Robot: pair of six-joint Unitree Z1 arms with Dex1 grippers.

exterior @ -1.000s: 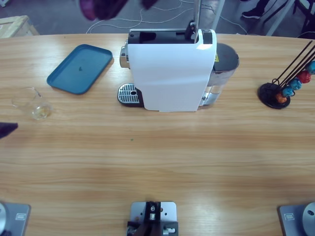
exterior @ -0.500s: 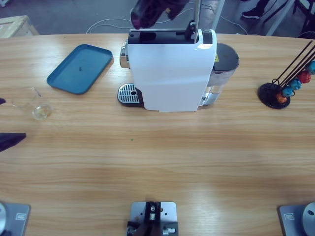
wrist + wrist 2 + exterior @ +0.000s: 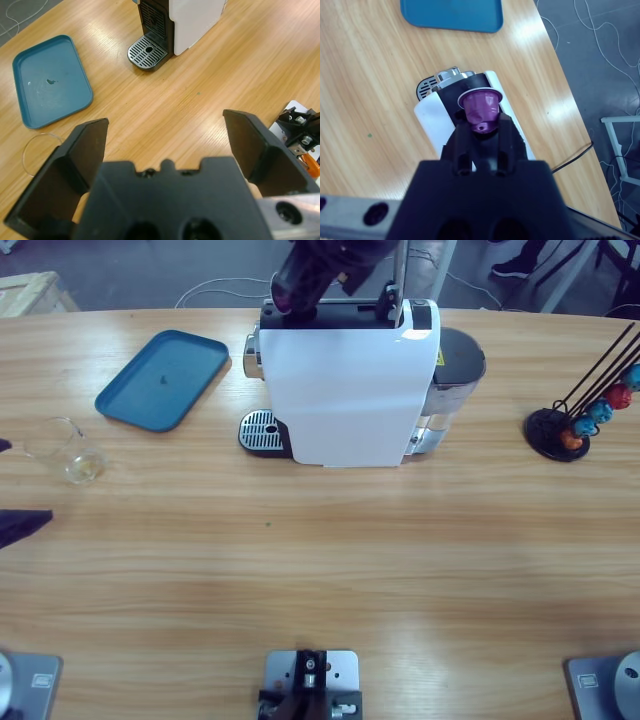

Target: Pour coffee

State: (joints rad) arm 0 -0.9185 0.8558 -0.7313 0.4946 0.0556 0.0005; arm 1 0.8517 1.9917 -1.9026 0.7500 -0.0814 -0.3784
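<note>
One purple capsule [image 3: 481, 111], pinched in the right hand [image 3: 482, 127], has probably reached the coffee machine's [image 3: 345, 390] slot; the left hand [image 3: 165, 142] gapes empty.

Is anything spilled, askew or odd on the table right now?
Nothing spilled. Only the blue tray looks off: it lies askew to the table edge, with a small dark speck on it. The glass looks empty, and the coffee machine stands upright.
</note>
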